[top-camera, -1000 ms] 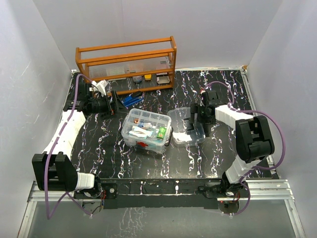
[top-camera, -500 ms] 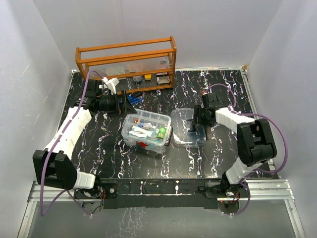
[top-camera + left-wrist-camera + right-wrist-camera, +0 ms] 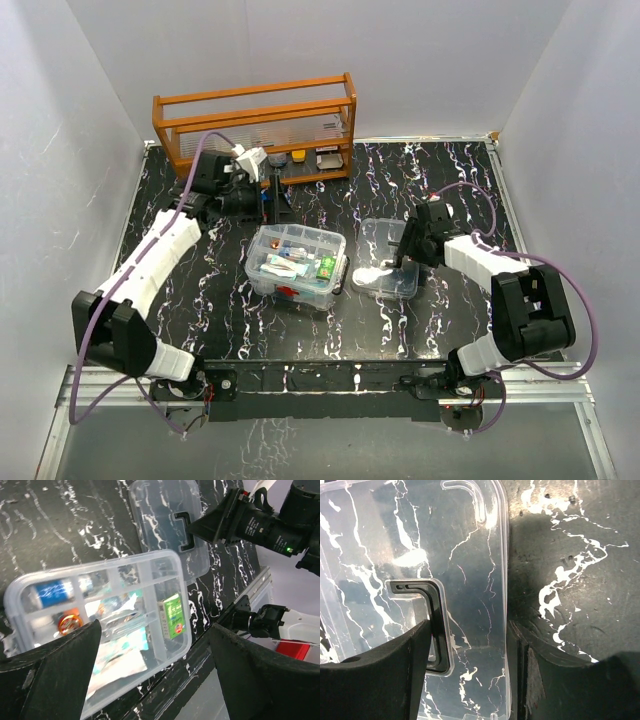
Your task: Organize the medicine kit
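Medicine kit (image 3: 262, 237): open, mid table (image 3: 450, 180); its green packet (image 3: 173, 616) bears print we cannot read. Lid (image 3: 465, 555) just beside; right gripper (image 3: 470, 627) straddles its edge, and we cannot tell whether it grips. Left gripper (image 3: 154, 626) spread wide, empty.

Desk (image 3: 440, 180): black with white marble-like veins. Medicine kit (image 3: 320, 297): clear plastic box with a red cross mark on the front. Lid (image 3: 375, 240): clear with a dark handle (image 3: 437, 630); the desk veining shows through it. Inside the kit: blue-labelled item (image 3: 50, 592), orange round cap (image 3: 69, 622), green packet (image 3: 173, 615) with pale print, white and teal-tinted pouches (image 3: 120, 655). Rack (image 3: 255, 100): orange wood, ribbed clear panel inside. Arms (image 3: 150, 262): white shells, black joints; cables (image 3: 207, 138) purple. Left end effector (image 3: 155, 630) and right end effector (image 3: 472, 630): black. Walls (image 3: 60, 150): plain pale grey-white.
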You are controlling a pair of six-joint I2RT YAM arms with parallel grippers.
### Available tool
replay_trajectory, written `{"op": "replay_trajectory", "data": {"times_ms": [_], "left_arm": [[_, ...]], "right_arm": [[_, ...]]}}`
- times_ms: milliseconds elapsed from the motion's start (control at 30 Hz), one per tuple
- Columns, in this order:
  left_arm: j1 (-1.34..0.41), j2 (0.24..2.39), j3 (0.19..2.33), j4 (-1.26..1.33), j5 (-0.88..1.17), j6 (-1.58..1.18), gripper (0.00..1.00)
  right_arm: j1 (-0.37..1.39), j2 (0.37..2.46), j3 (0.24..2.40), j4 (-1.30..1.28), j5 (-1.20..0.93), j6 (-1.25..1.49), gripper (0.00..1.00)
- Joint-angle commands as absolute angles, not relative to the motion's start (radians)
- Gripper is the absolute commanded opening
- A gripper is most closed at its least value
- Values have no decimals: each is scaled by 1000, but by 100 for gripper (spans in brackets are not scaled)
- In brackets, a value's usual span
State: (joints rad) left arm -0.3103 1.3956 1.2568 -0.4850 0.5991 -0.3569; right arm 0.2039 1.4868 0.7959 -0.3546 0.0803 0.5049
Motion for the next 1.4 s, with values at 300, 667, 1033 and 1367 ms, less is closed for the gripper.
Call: {"op": "replay_trajectory", "data": {"times_ms": [300,667,1033,1367], "left_arm": [[-486,1621,1429,-301,572,-499,87],[-531,1875,1639,-290,556,-519,87],[-552,2034,1749,-259,650,-536,86],[-575,2106,1769,-154,762,-644,81]], "right_arm": [[117,1377,727,-157,41,566,40],[77,1286,724,-131,-48,592,41],[72,1240,785,-127,-152,574,41],[71,1235,816,-113,-209,534,41]]}}
